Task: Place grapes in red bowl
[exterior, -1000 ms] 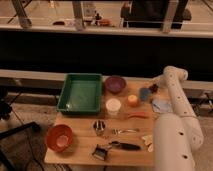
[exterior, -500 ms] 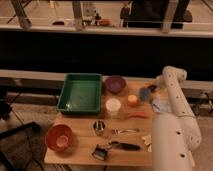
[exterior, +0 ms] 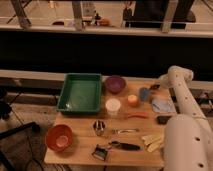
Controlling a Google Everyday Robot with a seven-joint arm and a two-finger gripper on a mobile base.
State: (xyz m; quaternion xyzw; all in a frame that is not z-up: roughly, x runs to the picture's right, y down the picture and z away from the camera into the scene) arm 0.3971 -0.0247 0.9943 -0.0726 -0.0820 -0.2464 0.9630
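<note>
A wooden desk (exterior: 80, 150) carries the things, and the robot's white arm (exterior: 182, 115) rises from the near right corner and bends over toward the far right edge. The gripper (exterior: 154, 86) sits at that far right part of the desk, just right of the small blue cup (exterior: 144, 93); something dark reddish shows at its tip, which may be the grapes (exterior: 155, 87), but whether the fingers are closed on it or merely beside it cannot be told. The red bowl (exterior: 59, 138) stands at the near left corner of the desk, well apart from the gripper, with a paler centre inside. A green tray (exterior: 80, 92) takes up the far left, and a purple bowl (exterior: 115, 84) stands just right of it at the far edge. Near the middle are a white cup (exterior: 113, 106) and, to its right, a small orange cup (exterior: 132, 100). A pale blue cloth-like thing (exterior: 163, 105) lies right of the blue cup, just left of the arm. An orange, carrot-like piece (exterior: 136, 115) lies near the white cup. Closer in are a small metal cup (exterior: 99, 127), a silvery utensil (exterior: 125, 131), a black-handled tool (exterior: 116, 147), and pale yellow pieces (exterior: 151, 142) beside the arm.
</note>
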